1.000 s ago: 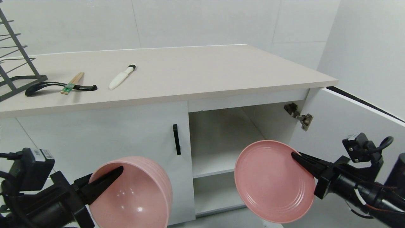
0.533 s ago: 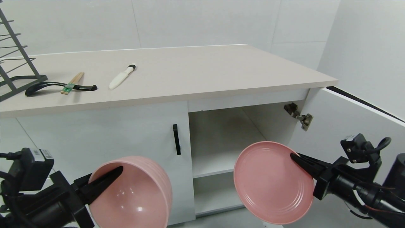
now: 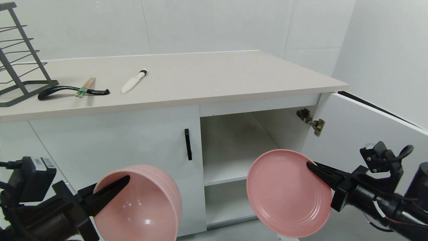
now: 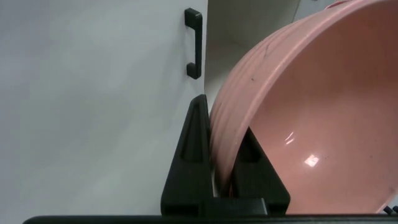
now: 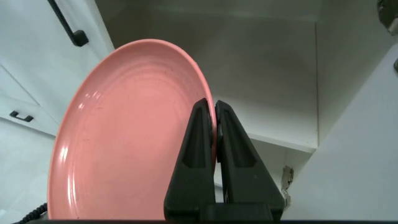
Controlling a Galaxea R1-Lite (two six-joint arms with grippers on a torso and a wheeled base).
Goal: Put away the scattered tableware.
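My left pincer is pinching the rim of the pink bowl. In the left wrist view one finger is lying inside it and the other is pressing against the ribbed outer wall. The bowl is hanging tipped on its side with its inside turned toward me, low in front of the closed cabinet door, near the black handle.

My right pincer is pressing together on the edge of the pink plate. I am holding the plate in the air, nearly on edge and with its ringed face toward me, right in front of the open compartment. The white shelf is running across that compartment behind the plate. The open door is standing out to the right on its hinge, beside my right arm.

More tableware is lying on the tabletop, toward its left end. There is a black ladle with a pair of chopsticks lying across its handle. A white utensil with a black collar is lying a little to the right, apart from both. A dark wire rack is standing at the far left, with the ladle's scoop just beside its base.
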